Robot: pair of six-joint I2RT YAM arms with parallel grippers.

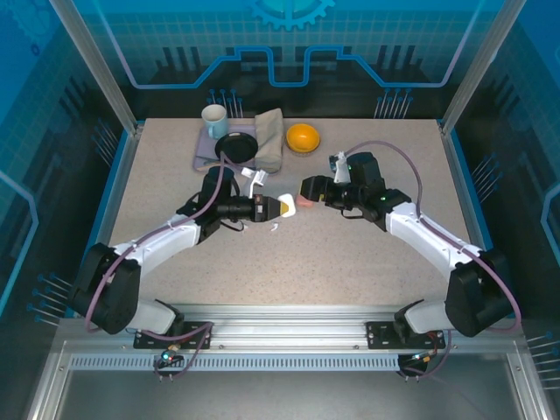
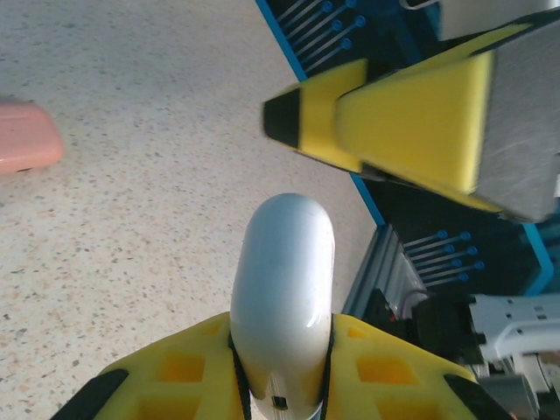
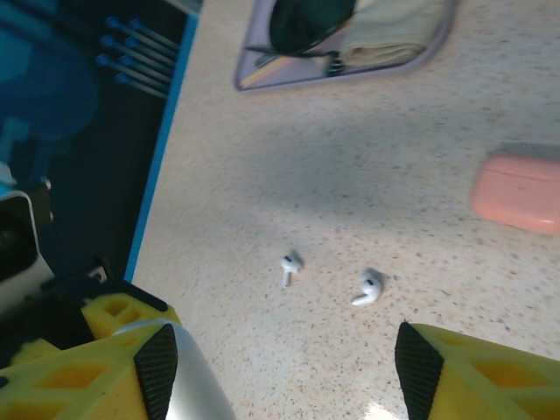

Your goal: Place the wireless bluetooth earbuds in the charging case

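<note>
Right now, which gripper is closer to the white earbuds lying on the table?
Left. The left gripper, shut on the white charging case, sits just beyond the white earbuds; the right gripper hangs open farther back and to the right.

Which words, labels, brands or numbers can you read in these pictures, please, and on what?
None can be read.
The white case, the pink case and the mug bear no visible lettering.
The gear emblem behind the table carries no words.

Pink case (image 2: 24,136) is sliced off by the left wrist view's left edge, the white case (image 2: 282,289) runs out the bottom, and the tray (image 3: 262,81) at the table's (image 3: 350,192) back edge is cropped on top in the right wrist view!
</note>
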